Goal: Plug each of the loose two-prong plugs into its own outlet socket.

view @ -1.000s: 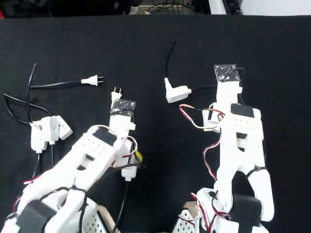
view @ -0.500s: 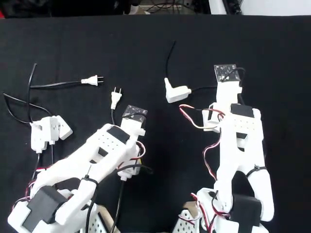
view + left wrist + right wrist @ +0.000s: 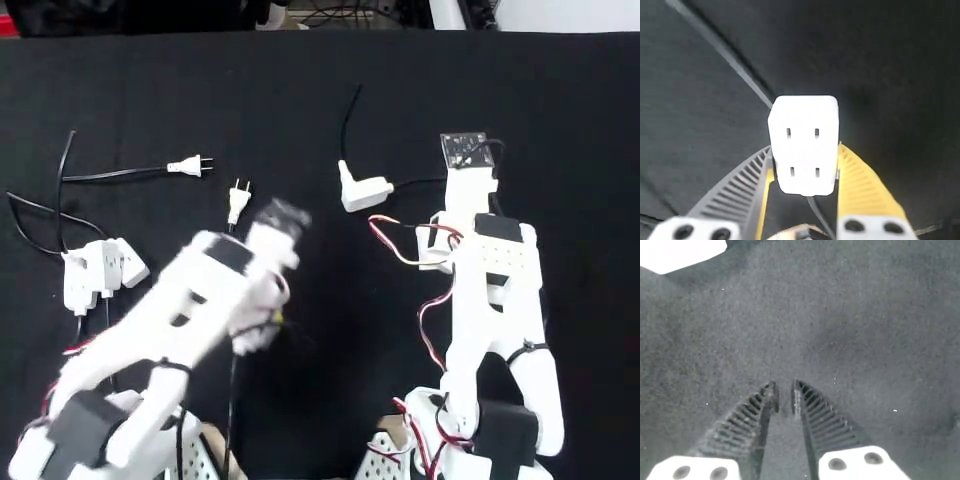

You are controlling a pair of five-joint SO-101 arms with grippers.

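Item: plug-and-socket set on a black cloth counter (image 3: 560, 90), none yet mated.

- As its slots must meet a plug face-on, the white plastic two-outlet socket block (image 3: 804, 142) sits clamped in the left jaws. One grey ribbed finger (image 3: 747, 175) and one yellow finger (image 3: 860, 180) press its flanks. Both slot pairs face up toward the wrist, unobstructed.
- Small white two-prong plug on a black cord (image 3: 238, 200): loose on the counter just beside the left jaws, prongs pointing away from the arm. Likely the nearest partner; unheld, it would probably slide if pushed.
- Second white two-prong plug (image 3: 190, 166): farther beyond the left jaws, loose.
- White socket cluster (image 3: 95, 270): well apart from the left jaws.
- Right jaws: nearly closed, a narrow gap, holding nothing, low over the counter.
- White angled adapter (image 3: 362, 188): near the right jaws, untouched.
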